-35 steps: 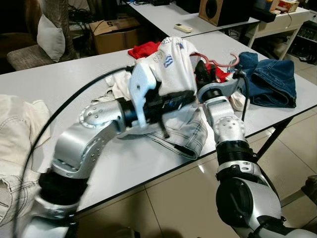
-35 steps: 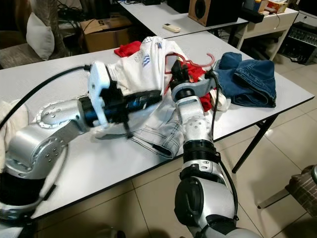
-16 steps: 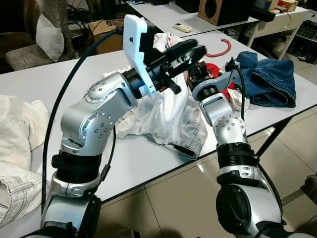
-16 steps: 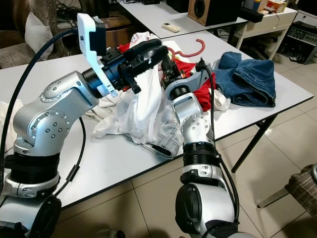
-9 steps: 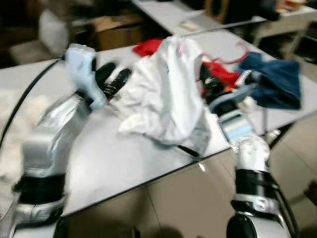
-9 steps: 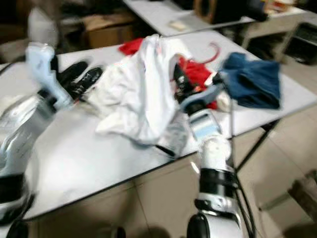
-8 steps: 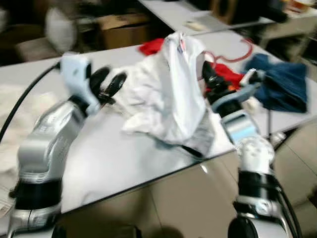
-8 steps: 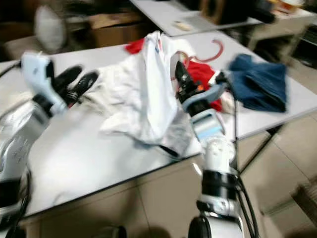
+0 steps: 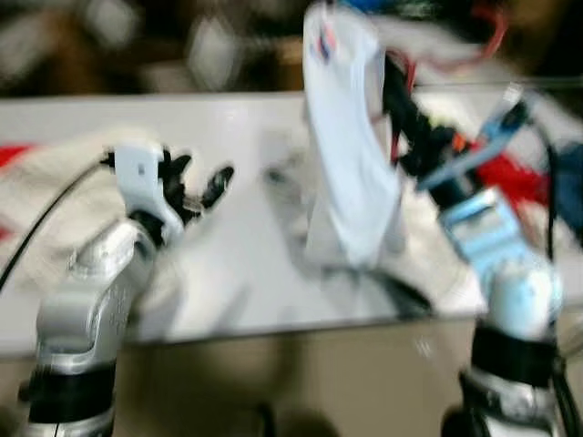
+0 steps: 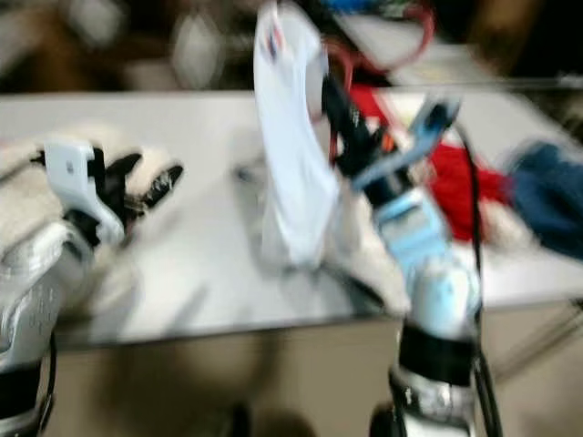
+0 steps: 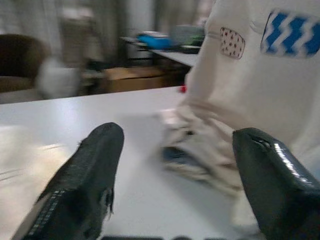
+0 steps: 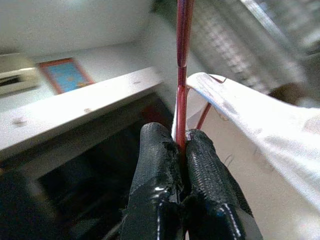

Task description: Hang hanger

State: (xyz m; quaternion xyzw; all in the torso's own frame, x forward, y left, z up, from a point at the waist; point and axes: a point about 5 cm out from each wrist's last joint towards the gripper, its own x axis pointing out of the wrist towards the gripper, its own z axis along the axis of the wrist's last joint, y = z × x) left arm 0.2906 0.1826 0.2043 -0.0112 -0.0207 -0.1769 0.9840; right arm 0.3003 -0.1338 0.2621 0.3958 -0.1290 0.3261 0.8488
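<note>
The eye views are blurred by motion. My right gripper [image 12: 181, 142] is shut on the thin red hanger [image 12: 181, 50], held up above the table. The hanger's hook [image 10: 424, 27] curves at the top. A white shirt [image 9: 351, 137] with a blue patch hangs from the hanger, its hem just over the table. My left gripper [image 9: 202, 168] is open to the shirt's left, apart from it, low over the white table [image 11: 75, 125]. In the left wrist view the shirt [image 11: 260, 75] hangs beyond the spread fingers [image 11: 85, 180].
A red cloth [image 9: 510, 173] and blue jeans [image 10: 547, 191] lie on the table to the right of my right arm. A cream garment [image 9: 55, 209] lies at the left end. Crumpled pale clothes rest under the hanging shirt. Floor lies below the table's front edge.
The whole view has swung and blurred, so the camera moved. My right gripper has raised the hanger and shirt higher. My left gripper has let go of the shirt and now stands open on the left.
</note>
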